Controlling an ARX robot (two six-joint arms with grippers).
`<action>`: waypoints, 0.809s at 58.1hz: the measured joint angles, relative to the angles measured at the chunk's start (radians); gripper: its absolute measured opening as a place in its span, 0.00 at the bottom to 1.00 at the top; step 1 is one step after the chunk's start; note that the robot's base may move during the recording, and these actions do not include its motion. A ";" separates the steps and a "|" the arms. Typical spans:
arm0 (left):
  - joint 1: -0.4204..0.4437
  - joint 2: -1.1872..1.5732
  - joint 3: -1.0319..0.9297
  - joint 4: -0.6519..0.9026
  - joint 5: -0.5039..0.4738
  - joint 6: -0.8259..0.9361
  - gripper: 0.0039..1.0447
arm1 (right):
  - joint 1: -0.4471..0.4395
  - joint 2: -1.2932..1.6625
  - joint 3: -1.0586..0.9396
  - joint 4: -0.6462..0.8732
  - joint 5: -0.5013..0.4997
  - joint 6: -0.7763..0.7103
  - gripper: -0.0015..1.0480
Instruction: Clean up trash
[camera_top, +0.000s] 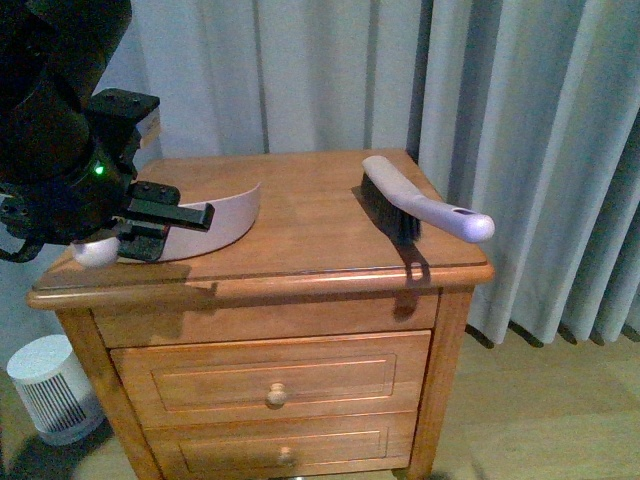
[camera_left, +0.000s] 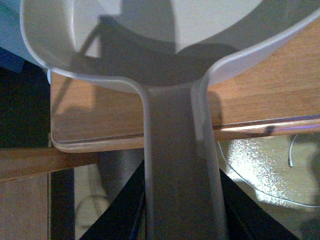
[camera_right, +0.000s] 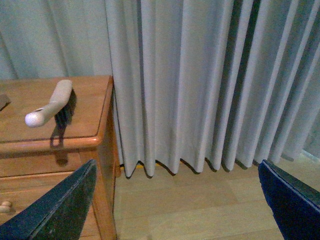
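Observation:
My left gripper (camera_top: 150, 222) is shut on the handle of the beige dustpan (camera_top: 222, 220), which rests at the left front of the nightstand top. In the left wrist view the black fingers (camera_left: 240, 210) clamp the dustpan's handle (camera_left: 180, 165) on both sides, and its pan (camera_left: 150, 35) lies on the wood. The pan looks empty. No trash scrap shows in any view. A hand brush (camera_top: 415, 205) with a pale handle and dark bristles lies at the right of the top, its handle end over the front edge; it also shows in the right wrist view (camera_right: 50, 107). My right gripper (camera_right: 177, 200) is open and empty, over the floor to the right of the nightstand.
The wooden nightstand (camera_top: 300, 275) has two drawers. Grey curtains (camera_top: 500, 100) hang behind and to the right. A small white appliance (camera_top: 50, 390) stands on the floor at the left. A white cable (camera_left: 292, 155) lies on the floor.

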 joint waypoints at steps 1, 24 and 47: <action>0.001 0.000 0.000 0.000 0.001 0.001 0.27 | 0.000 0.000 0.000 0.000 0.000 0.000 0.93; 0.013 -0.086 -0.037 0.093 0.008 0.009 0.26 | 0.000 0.000 0.000 0.000 0.000 0.000 0.93; 0.013 -0.484 -0.204 0.355 0.173 0.073 0.26 | 0.000 0.000 0.000 0.000 0.000 0.000 0.93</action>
